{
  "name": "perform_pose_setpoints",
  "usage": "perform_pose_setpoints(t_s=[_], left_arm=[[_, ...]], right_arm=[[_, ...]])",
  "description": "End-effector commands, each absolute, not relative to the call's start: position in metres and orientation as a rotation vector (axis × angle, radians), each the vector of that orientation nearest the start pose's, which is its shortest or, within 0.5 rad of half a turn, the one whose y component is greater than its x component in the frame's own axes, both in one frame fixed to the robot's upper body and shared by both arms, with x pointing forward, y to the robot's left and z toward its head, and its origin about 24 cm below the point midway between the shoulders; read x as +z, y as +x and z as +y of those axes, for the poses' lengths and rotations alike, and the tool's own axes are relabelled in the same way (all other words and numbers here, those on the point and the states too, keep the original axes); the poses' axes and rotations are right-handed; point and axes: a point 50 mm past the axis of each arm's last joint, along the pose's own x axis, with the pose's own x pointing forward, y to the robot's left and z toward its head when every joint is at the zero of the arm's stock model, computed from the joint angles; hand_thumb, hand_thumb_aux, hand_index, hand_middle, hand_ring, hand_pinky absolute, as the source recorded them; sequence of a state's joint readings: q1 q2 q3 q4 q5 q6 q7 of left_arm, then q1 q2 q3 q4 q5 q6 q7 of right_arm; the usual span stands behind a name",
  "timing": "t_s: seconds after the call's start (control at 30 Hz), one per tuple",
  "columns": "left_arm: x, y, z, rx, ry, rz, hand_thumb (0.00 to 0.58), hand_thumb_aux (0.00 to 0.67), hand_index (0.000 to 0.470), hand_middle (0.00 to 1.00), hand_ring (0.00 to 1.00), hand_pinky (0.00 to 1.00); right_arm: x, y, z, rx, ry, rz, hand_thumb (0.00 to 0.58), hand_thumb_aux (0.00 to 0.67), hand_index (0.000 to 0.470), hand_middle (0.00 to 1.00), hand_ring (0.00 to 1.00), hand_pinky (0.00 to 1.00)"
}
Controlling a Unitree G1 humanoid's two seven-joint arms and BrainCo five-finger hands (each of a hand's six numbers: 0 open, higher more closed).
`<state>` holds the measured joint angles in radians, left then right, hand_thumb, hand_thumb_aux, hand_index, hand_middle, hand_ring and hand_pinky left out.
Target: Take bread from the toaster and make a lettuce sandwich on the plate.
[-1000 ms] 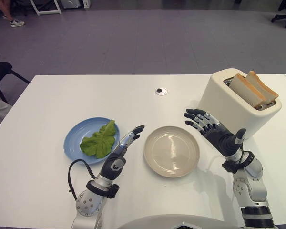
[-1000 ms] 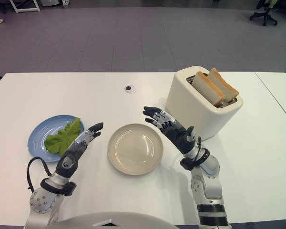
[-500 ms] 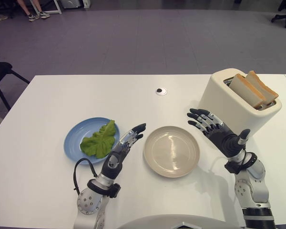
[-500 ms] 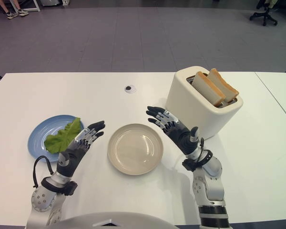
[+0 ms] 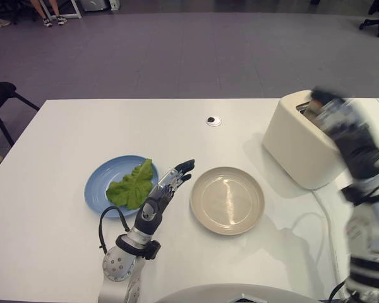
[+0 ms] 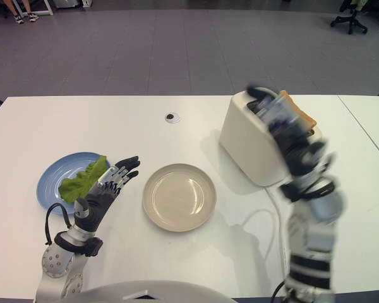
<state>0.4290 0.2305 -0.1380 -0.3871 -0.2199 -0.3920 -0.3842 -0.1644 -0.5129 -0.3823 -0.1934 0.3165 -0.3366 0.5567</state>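
Cream toaster stands at the right of the white table in the left eye view, with the beige plate near it. The left hand hovers spread open, holding nothing, between that plate and the blue plate bearing the lettuce leaf. In the right eye view the right hand is a blur over the toaster's top, just beside a bread slice in the slot, and whether it grips anything cannot be told.
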Motion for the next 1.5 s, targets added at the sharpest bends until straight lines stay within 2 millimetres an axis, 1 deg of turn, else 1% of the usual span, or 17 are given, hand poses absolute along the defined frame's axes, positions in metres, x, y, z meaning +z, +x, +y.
perform_pose_setpoints(t_s=[0.03,0.13,0.23,0.27,0.3,0.37,0.4,0.43,0.53,0.67,0.73,0.8,0.9,1.1,1.33,1.43,1.5], left_arm=[[0.076,0.159,0.145,-0.474,0.020,-0.320,0.000,0.000,0.000,0.00,0.00,0.00],[0.075,0.161,0.145,-0.482,0.024,-0.319,0.000,0.000,0.000,0.00,0.00,0.00],[0.074,0.160,0.145,-0.475,0.031,-0.318,0.000,0.000,0.000,0.00,0.00,0.00],[0.074,0.160,0.145,-0.474,0.033,-0.319,0.000,0.000,0.000,0.00,0.00,0.00],[0.074,0.160,0.145,-0.475,0.033,-0.319,0.000,0.000,0.000,0.00,0.00,0.00],[0.074,0.160,0.144,-0.476,0.033,-0.320,0.000,0.000,0.000,0.00,0.00,0.00],[0.074,0.160,0.144,-0.476,0.033,-0.320,0.000,0.000,0.000,0.00,0.00,0.00],[0.074,0.160,0.144,-0.476,0.034,-0.321,0.000,0.000,0.000,0.00,0.00,0.00],[0.074,0.160,0.144,-0.476,0.034,-0.322,0.000,0.000,0.000,0.00,0.00,0.00],[0.075,0.159,0.144,-0.474,0.033,-0.322,0.000,0.000,0.000,0.00,0.00,0.00],[0.075,0.159,0.144,-0.472,0.034,-0.322,0.000,0.000,0.000,0.00,0.00,0.00],[0.075,0.159,0.144,-0.471,0.034,-0.322,0.000,0.000,0.000,0.00,0.00,0.00],[0.075,0.159,0.144,-0.470,0.035,-0.322,0.000,0.000,0.000,0.00,0.00,0.00],[0.075,0.160,0.145,-0.466,0.037,-0.322,0.000,0.000,0.000,0.00,0.00,0.00],[0.074,0.161,0.145,-0.458,0.039,-0.325,0.000,0.000,0.000,0.00,0.00,0.00],[0.074,0.162,0.145,-0.457,0.039,-0.326,0.000,0.000,0.000,0.00,0.00,0.00],[0.074,0.162,0.145,-0.458,0.040,-0.327,0.000,0.000,0.000,0.00,0.00,0.00]], right_arm=[[0.206,0.257,-0.321,-0.029,-0.887,-0.466,0.000,0.000,0.000,0.00,0.00,0.00],[0.188,0.264,-0.348,-0.125,-0.963,-0.338,0.000,0.000,0.000,0.00,0.00,0.00],[0.169,0.273,-0.350,-0.112,-1.036,-0.286,0.000,0.000,0.000,0.00,0.00,0.00],[0.165,0.274,-0.351,-0.111,-1.041,-0.273,0.124,0.076,0.053,0.00,0.00,0.00],[0.161,0.275,-0.355,-0.115,-1.035,-0.257,0.187,0.118,0.083,0.00,0.00,0.00],[0.153,0.276,-0.360,-0.116,-1.030,-0.230,0.152,0.095,0.066,0.00,0.00,0.00],[0.149,0.277,-0.360,-0.107,-1.028,-0.216,0.187,0.118,0.083,0.00,0.00,0.00],[0.144,0.277,-0.359,-0.092,-1.023,-0.207,0.395,0.292,0.205,0.00,0.00,0.00],[0.136,0.279,-0.357,-0.062,-1.011,-0.199,0.313,0.215,0.151,0.00,0.00,0.00],[0.133,0.281,-0.356,-0.046,-0.986,-0.197,0.343,0.242,0.170,0.00,0.00,0.00],[0.130,0.282,-0.352,-0.026,-0.977,-0.203,0.532,0.478,0.335,0.00,0.00,0.00],[0.129,0.283,-0.348,-0.010,-0.960,-0.218,0.580,0.670,0.470,0.00,0.00,0.00],[0.131,0.284,-0.344,-0.004,-0.937,-0.245,0.580,0.670,0.470,0.00,0.00,0.00],[0.156,0.287,-0.343,-0.094,-0.778,-0.377,0.580,0.670,0.470,0.00,0.00,0.00],[0.255,0.267,-0.356,-0.279,-0.452,-0.775,0.580,0.670,0.470,0.00,0.00,0.00],[0.269,0.263,-0.327,-0.124,-0.370,-0.842,0.580,0.670,0.470,0.00,0.00,0.00],[0.258,0.263,-0.287,0.117,-0.358,-0.803,0.580,0.670,0.470,0.00,0.00,0.00]])
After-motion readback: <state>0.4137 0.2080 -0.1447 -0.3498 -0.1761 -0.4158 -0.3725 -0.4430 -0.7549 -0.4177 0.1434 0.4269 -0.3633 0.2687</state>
